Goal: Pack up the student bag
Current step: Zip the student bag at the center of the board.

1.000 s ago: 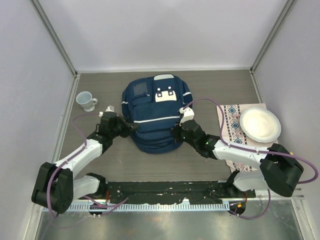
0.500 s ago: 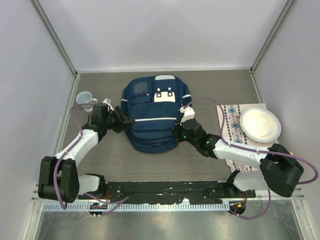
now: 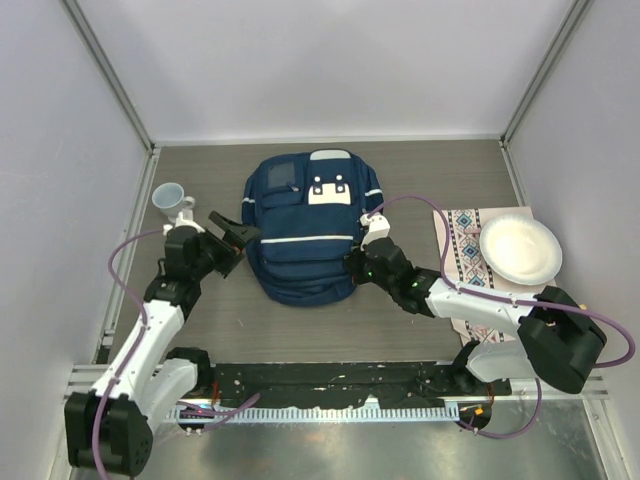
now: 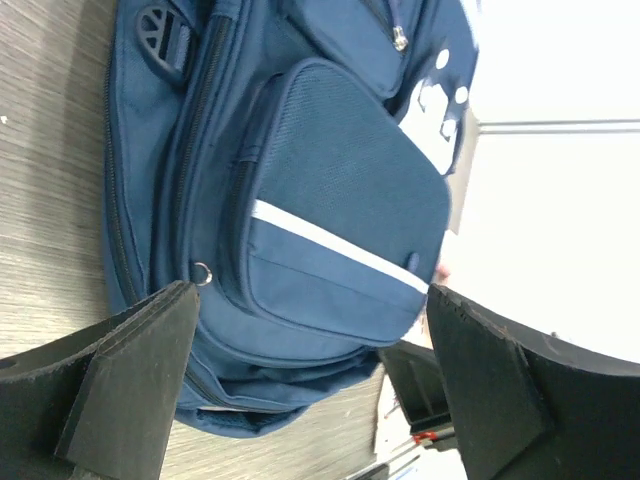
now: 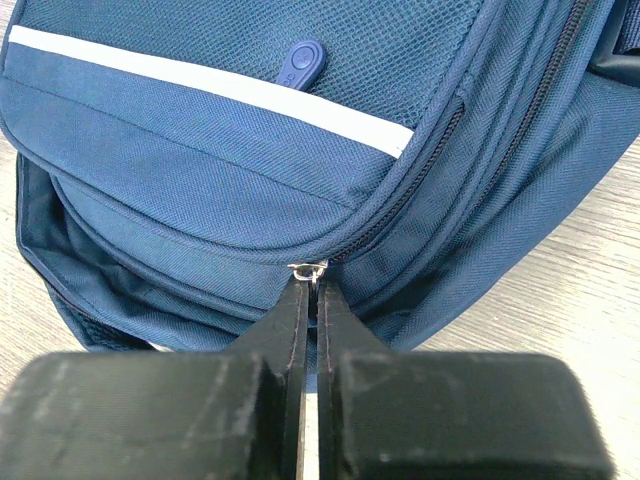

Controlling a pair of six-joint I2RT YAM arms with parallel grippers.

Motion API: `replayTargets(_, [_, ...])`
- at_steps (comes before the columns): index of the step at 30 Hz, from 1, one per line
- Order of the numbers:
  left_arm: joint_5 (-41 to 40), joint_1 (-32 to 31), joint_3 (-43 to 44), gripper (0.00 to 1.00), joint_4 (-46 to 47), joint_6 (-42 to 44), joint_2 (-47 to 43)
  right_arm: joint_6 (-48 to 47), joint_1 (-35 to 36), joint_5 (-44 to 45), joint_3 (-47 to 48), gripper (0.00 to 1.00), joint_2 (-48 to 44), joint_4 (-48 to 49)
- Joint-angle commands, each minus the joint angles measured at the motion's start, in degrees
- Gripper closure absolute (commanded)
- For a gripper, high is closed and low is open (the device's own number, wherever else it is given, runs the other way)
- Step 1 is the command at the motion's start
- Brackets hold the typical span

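Looking down from above, you have the large navy blue fabric backpack with thin white stripes (image 3: 310,235) lying flat at the middle of the grey wood-grain tabletop (image 3: 440,180), its white patch toward the far wall. Your right end effector (image 5: 310,285) is pinched fully together on the small metal zipper pull (image 5: 308,268) at the bag's near right side, just below the striped front pocket. Your left end effector (image 3: 238,243) is spread wide and holds nothing; it sits just beside the bag's left side, aimed at it, and you cannot tell whether its fingertips touch the fabric. A white ceramic mug (image 3: 172,199) stands far left, apart from the bag. A round white plate (image 3: 520,250) rests on a patterned cloth (image 3: 462,250) at the right.
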Motion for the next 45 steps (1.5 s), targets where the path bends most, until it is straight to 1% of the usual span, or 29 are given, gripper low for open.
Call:
replayTargets(1, [-5.13,-0.51,-3.44,0.0,-0.87,-8.55,-7.01,0.89,-0.4,1.03,0.79,0.99,0.14,2.57])
replayTargets(2, [-5.93,-0.95,-3.8,0.0,-0.77,-9.36,-8.94,1.15,-0.4,0.94,0.7,0.99,0.14,2.66])
replayTargets(4, [-8.2,-2.62,-4.33,0.0,-0.95,-10.5,-10.1,1.42,-0.4,0.59,0.7,0.99,0.31,3.01])
replayTargets(8, [-12.34,-7.09,-3.72,0.0,-0.86,-13.67,-9.23,1.68,-0.22,0.5,0.88,0.99,0.58,2.83])
replayTargets(9, [-13.48,-9.71,-3.37,0.0,-0.86,-14.11,-8.7,1.77,-0.31,0.58,0.88,0.99,0.58,2.75])
replayTargets(13, [-22.61,-18.25,-2.4,0.0,0.54,-18.06,-6.85,2.21,-0.31,0.67,0.7,0.99,0.41,2.66])
replayTargets(14, [-27.51,-22.7,-2.57,0.0,1.59,-19.81,-6.59,2.3,-0.31,0.76,0.61,0.99,0.23,2.66])
replayTargets(17, [-32.72,-28.44,-3.18,0.0,5.28,-22.81,-4.48,2.56,-0.31,0.67,0.44,0.99,0.05,2.66])
replayTargets(21, [-32.91,-30.74,-2.4,0.0,10.99,-27.46,3.32,2.65,-0.31,0.59,0.44,0.99,-0.04,2.66])
replayTargets(23, [-33.79,-32.06,-1.78,0.02,12.14,-28.96,5.79,2.48,-0.31,0.32,0.52,0.99,0.14,2.74])
replayTargets(24, [-34.84,-32.41,-1.43,0.03,14.15,-29.4,6.94,2.48,-0.31,0.24,0.44,0.99,0.23,2.74])
replayTargets(29, [-36.08,-32.86,-0.29,0.06,18.9,-31.34,13.27,2.65,-0.31,0.23,0.44,0.99,-0.3,2.66])
replayTargets(30, [-36.17,-32.94,-0.72,0.09,21.26,-31.78,13.97,2.65,-0.31,0.32,0.44,0.99,-0.47,2.57])
replayTargets(32, [-36.52,-32.86,-0.81,0.11,23.04,-33.0,16.16,2.48,-0.31,0.32,0.44,0.99,-0.48,2.48])
replayTargets(33, [-36.52,-32.86,-0.73,0.16,24.35,-33.19,17.05,2.48,-0.31,0.41,0.35,0.99,-0.47,2.57])
replayTargets(35, [-35.82,-32.94,-0.38,0.2,25.15,-33.71,19.41,2.3,-0.31,0.41,0.44,0.99,-0.21,2.57])
replayTargets(36, [-35.38,-32.86,-0.2,0.29,26.37,-33.71,20.13,2.3,-0.31,0.24,0.44,0.99,-0.12,2.66])
replayTargets(38, [-34.42,-32.94,-0.11,0.4,27.35,-33.71,21.27,2.13,-0.31,0.06,0.61,0.99,0.05,2.57])
replayTargets(39, [-34.32,-32.86,-0.46,0.53,28.13,-33.71,21.88,1.86,-0.31,0.15,0.53,0.99,0.05,2.66])
replayTargets(41, [-34.93,-32.94,-0.81,0.64,28.32,-33.54,21.8,1.6,-0.31,0.15,0.61,0.99,0.23,2.66])
replayTargets(42, [-35.46,-32.94,-1.07,0.74,27.53,-33.19,21.19,1.51,-0.22,0.15,0.7,0.99,0.23,2.66])
replayTargets(45, [-37.39,-32.59,-0.99,0.86,24.21,-31.44,18.83,1.16,-0.31,0.23,0.61,0.99,0.32,2.66])
